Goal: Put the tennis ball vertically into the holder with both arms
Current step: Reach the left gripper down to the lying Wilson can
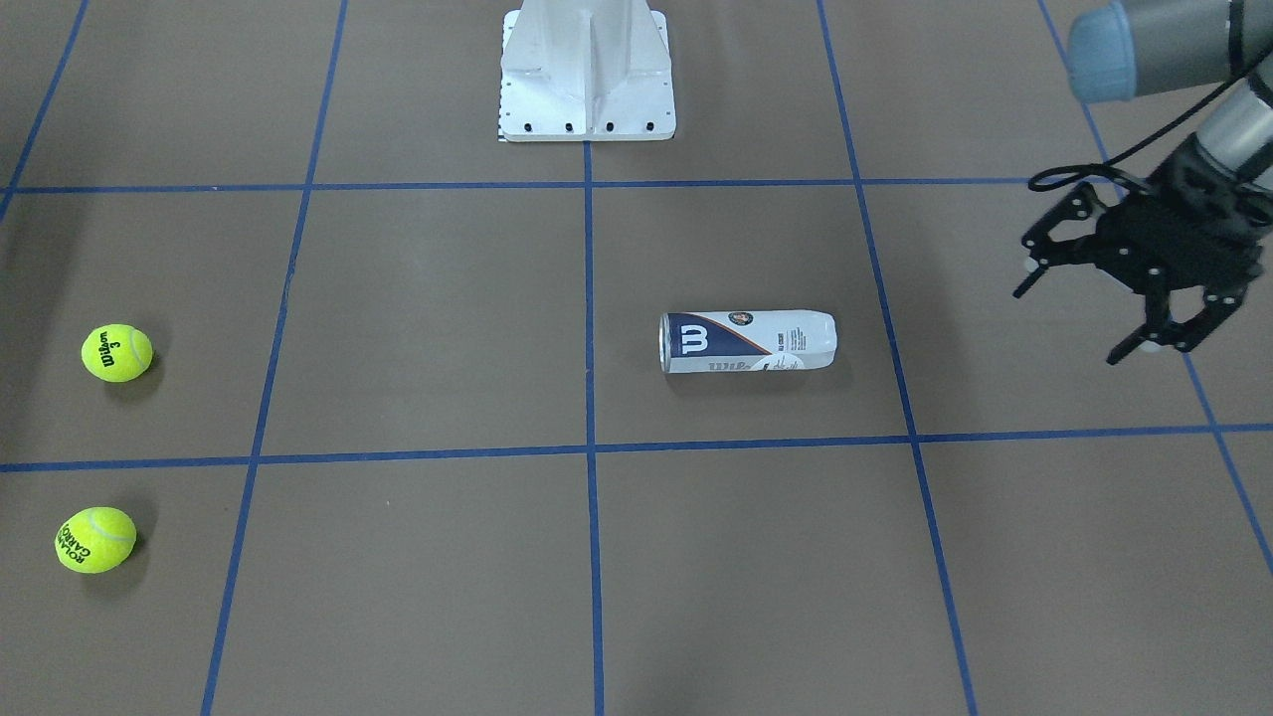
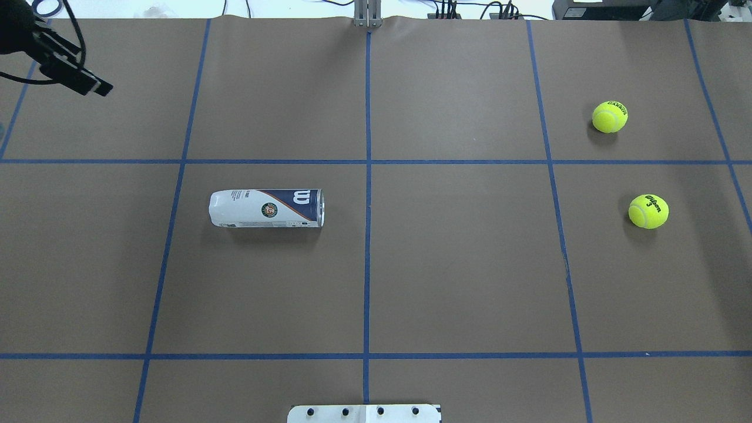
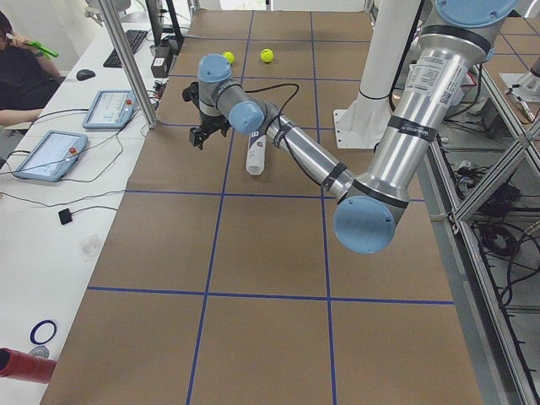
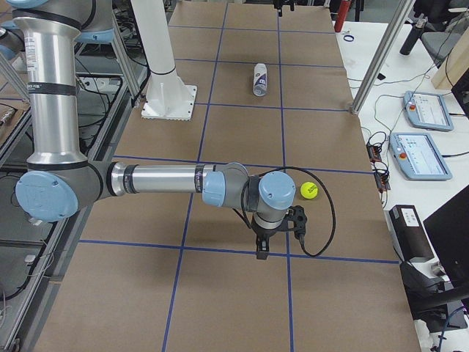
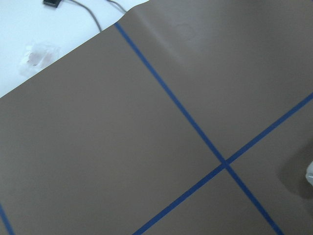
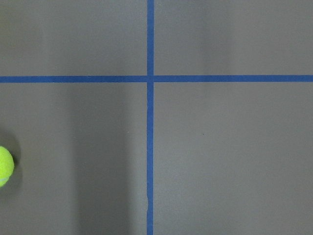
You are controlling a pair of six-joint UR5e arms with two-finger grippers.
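Front-facing view: the holder (image 1: 748, 342) lies on its side on the table (image 1: 428, 318). Its metal rim is turned toward the Wilson ball (image 1: 117, 353) and the second ball (image 1: 95, 540), both well away from it. Beyond the holder's closed end hovers the left gripper (image 1: 1072, 320), fingers spread, probably readying to grasp the can and stand it upright.

Overhead view: only that gripper's tip shows, far from the holder; the right gripper is absent.

Right-side view: the right gripper (image 4: 277, 236) hangs near one ball, far from the holder, not lined up for the pick. Whether its fingers are apart, I cannot tell.

Right wrist view: a ball at the edge, no fingers.
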